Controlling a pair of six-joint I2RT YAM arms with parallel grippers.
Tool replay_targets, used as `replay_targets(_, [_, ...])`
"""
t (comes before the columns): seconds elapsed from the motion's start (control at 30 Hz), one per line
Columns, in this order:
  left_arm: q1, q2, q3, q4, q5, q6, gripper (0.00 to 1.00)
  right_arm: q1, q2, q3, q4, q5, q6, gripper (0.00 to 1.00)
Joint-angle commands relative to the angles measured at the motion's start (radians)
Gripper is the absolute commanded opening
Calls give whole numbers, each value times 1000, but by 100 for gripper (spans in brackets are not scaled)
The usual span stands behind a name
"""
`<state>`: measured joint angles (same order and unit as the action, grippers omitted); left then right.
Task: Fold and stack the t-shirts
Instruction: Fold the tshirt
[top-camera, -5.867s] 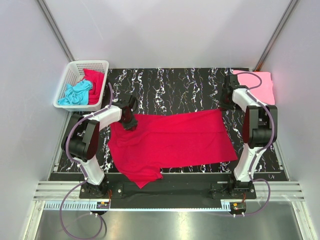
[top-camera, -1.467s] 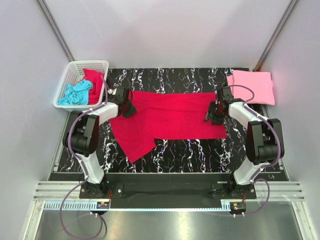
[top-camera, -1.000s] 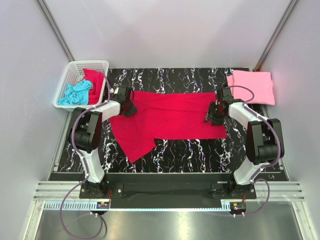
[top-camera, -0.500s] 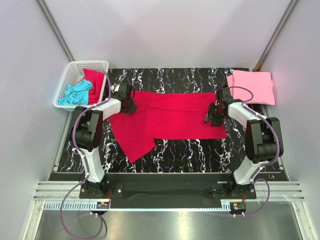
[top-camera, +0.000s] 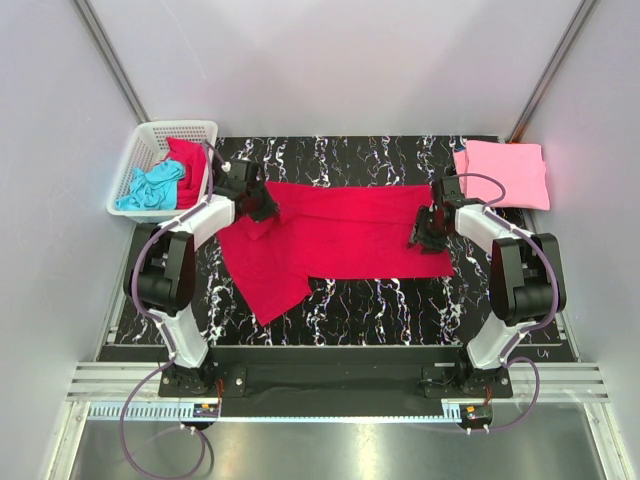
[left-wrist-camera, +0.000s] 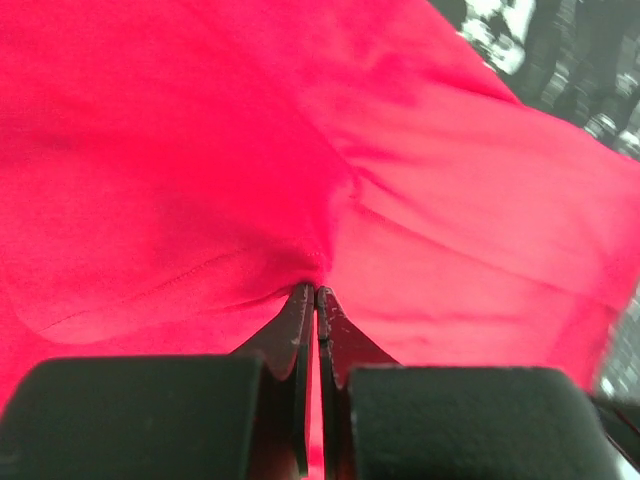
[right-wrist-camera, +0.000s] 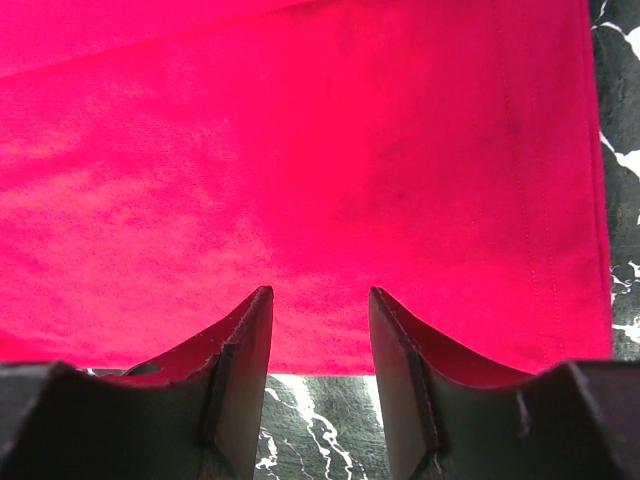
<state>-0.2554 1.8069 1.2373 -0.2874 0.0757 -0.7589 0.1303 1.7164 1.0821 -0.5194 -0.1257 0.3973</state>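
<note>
A crimson red t-shirt (top-camera: 340, 235) lies spread across the black marbled table (top-camera: 400, 305), folded lengthwise, with one flap hanging toward the front left. My left gripper (top-camera: 262, 208) is shut on the shirt's upper left part; the left wrist view shows the jaws pinching a fold of red fabric (left-wrist-camera: 318, 262). My right gripper (top-camera: 424, 232) is open and empty over the shirt's front right part (right-wrist-camera: 320, 200), fingertips above the fabric. A folded light pink t-shirt (top-camera: 505, 172) lies at the back right corner.
A white lattice basket (top-camera: 150, 140) at the back left holds a turquoise shirt (top-camera: 150, 187) and a red shirt (top-camera: 190, 165). Grey walls close in on three sides. Bare table shows in front of the shirt.
Over six seconds the red shirt was shifted back, away from the front edge. In the last second my left gripper moved slightly right and back with the fabric; my right gripper barely moved.
</note>
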Motion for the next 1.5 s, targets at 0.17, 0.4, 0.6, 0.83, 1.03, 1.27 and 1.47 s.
replay_targets(0.17, [-5,-23,-5,-27,178,13,27,9,-21,4,15,-3,0,50])
replay_targets(0.4, [-18,-116,-143,-78,-68,-5,35,9,-15,9,15,-11,2,50])
replay_targets(0.6, [-21,-181,-240,-55,-203,-68,33,14,-9,9,15,-14,8,50])
replay_targets(0.83, [-21,-152,-207,-56,-241,-86,33,15,0,-1,16,-11,5,50])
replay_targets(1.03, [-21,-89,-147,-61,-286,-92,33,15,-3,-1,15,-14,2,49])
replay_targets(1.27, [-21,-3,-79,-64,-313,-109,32,15,-6,-1,15,-11,-5,49])
replay_targets(1.47, [-21,35,-50,-79,-326,-117,31,15,-5,2,15,-12,-6,49])
